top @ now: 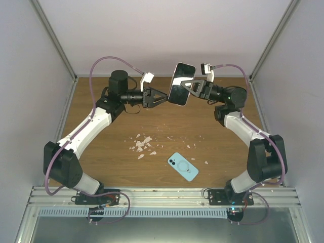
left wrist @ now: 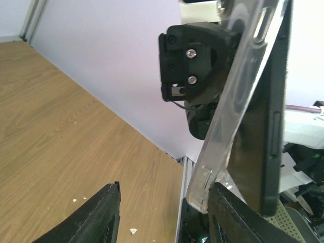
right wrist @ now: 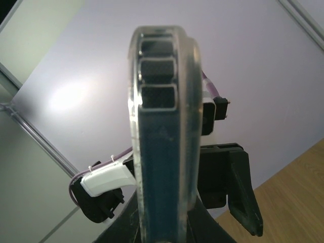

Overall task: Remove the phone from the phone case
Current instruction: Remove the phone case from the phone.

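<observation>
Phone (top: 180,90), inside its clear phone case (left wrist: 235,106), is clamped upright in the right pincer (top: 194,87) above the surface's (top: 126,126) far edge. Left pincer (top: 163,97) stands half-wide at the case's lower corner, apparently touching it with one finger.

Wooden tabletop (top: 167,121), pale walls (top: 167,30), perhaps lilac-tinted.

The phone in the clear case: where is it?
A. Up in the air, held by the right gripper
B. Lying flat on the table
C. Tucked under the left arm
A: the right gripper is clamped on the phone in the clear case, which hangs well above the table.
</observation>
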{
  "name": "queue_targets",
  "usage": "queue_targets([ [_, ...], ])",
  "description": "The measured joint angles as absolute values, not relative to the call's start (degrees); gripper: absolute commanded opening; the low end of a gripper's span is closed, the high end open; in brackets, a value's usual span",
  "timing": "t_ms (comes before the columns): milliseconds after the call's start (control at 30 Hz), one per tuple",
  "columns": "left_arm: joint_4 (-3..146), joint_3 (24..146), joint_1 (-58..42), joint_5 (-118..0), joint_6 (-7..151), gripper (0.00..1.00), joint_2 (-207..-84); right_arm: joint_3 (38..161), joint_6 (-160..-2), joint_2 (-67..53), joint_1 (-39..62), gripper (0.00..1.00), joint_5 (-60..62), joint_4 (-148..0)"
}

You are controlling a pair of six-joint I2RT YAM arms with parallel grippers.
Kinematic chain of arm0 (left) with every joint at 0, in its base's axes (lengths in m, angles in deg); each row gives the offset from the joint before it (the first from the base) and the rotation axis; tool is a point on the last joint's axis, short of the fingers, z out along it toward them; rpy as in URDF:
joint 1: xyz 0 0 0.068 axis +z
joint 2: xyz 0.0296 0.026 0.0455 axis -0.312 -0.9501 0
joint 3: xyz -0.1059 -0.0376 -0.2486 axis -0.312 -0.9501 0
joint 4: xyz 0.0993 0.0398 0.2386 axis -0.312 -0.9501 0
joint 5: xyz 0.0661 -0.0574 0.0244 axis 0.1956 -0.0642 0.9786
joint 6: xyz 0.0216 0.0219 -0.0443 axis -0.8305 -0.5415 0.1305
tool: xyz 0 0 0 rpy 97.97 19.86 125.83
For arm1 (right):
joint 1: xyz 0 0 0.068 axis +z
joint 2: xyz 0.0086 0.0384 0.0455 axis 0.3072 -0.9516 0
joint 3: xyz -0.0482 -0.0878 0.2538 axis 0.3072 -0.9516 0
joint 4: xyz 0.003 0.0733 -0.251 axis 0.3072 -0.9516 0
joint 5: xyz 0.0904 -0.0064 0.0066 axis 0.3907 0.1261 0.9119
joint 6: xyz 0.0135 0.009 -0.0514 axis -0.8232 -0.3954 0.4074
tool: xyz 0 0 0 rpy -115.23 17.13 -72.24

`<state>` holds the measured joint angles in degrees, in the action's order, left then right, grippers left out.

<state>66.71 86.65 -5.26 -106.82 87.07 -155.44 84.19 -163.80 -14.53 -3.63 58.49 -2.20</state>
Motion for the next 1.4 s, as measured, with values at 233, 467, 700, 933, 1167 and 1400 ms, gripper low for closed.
queue_targets([
  [233,68.66,90.04,-5.28,-109.62,87.81,0.48,-156.67,83.69,-163.73,-14.85,-1.46,0.01,57.29,-2.57],
  [467,70.39,90.87,-5.3,-110.62,89.64,0.47,-157.96,83.31,-162.35,-14.85,-0.17,0.0,55.85,-3.43],
  [700,74.1,90.78,-5.46,-113.25,92.7,0.38,-158.9,83.2,-161.33,-14.85,0.17,0.01,55.5,-3.38],
  [933,77.27,89.41,-5.63,-115.04,94.63,0.2,-158.87,83.2,-160.39,-14.88,0.22,0.0,56.02,-4.39],
  [1167,78.06,86.59,-5.63,-115.28,93.95,0.0,-157.28,83.45,-159.16,-14.9,-0.02,0.05,58.01,-8.13],
  [1400,78.01,85.52,-5.57,-113.31,93.51,0.0,-157.17,84.76,-157.35,-14.96,-1.68,0.21,60.96,-12.89],
])
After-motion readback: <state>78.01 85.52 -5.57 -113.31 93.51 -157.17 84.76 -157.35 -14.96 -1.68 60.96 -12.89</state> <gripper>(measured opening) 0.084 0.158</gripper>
